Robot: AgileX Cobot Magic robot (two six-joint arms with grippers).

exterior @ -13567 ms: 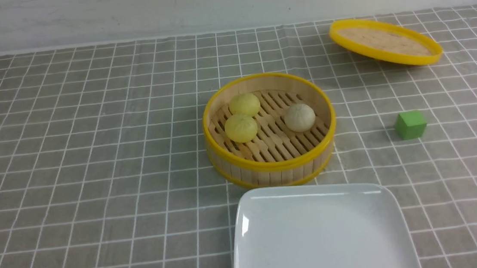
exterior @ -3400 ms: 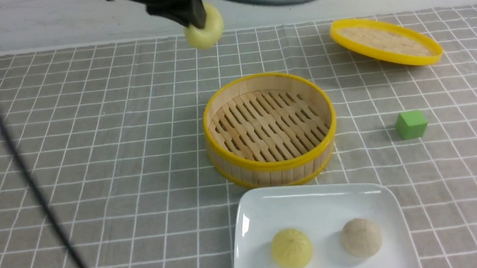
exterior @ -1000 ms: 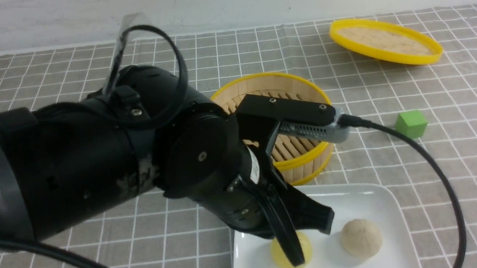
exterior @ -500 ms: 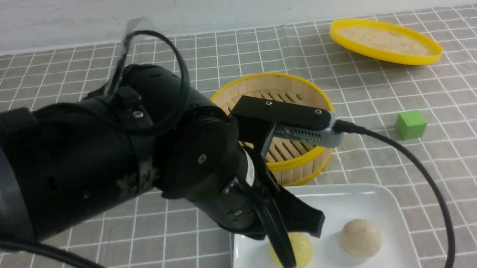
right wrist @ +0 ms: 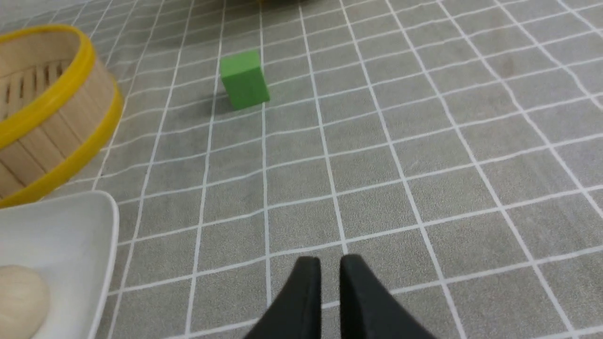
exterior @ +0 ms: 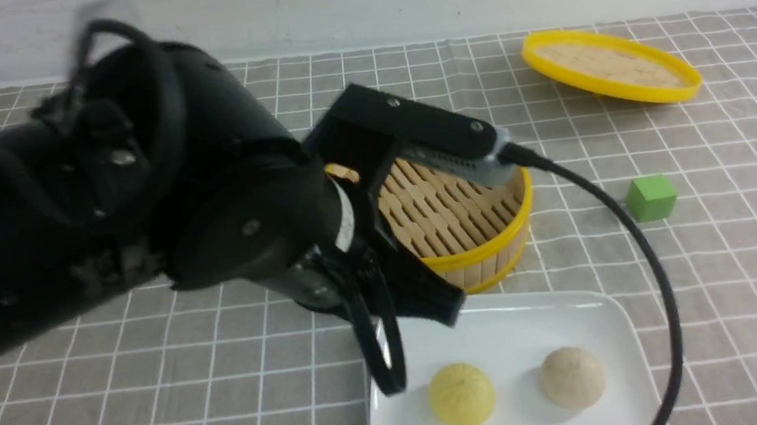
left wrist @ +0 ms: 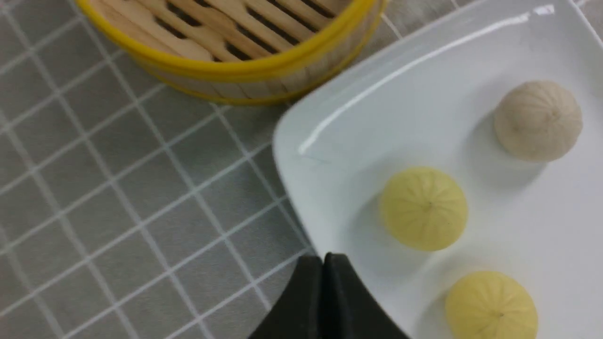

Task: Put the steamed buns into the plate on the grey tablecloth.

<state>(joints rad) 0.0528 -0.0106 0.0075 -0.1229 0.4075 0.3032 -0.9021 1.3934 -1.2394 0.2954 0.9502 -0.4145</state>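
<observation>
**Buns and fingers.** In the left wrist view you see three steamed buns lying in the plate (left wrist: 358,136), all apart from the left gripper (left wrist: 324,258). The tips of that gripper overlap the plate's left rim in the picture, and you cannot tell whether they touch it. The first yellow bun (left wrist: 424,207) lies near the tips. The second yellow bun (left wrist: 490,306) lies beside the first, and the beige bun (left wrist: 537,120) lies farthest off. The front view shows only the first yellow bun and the beige bun, side by side and not touching.

**Count.**
- Buns: three, two pale yellow and one beige.
- Plate: one, resting on the grey tablecloth (exterior: 161,396).
- Steamer basket (exterior: 491,244): one, just behind the plate.
- Round lid (exterior: 612,65): one, well apart at the far right.
- Green cube (exterior: 651,197): one, to the right of the basket.

**Fingers.** The left gripper's fingers (left wrist: 306,301) are pressed together with no gap and grip nothing. The right gripper (right wrist: 330,263) is over bare cloth to the right of the plate. Its fingers (right wrist: 301,301) stand slightly apart with a narrow gap and nothing between them. The cube lies well ahead of it.
</observation>
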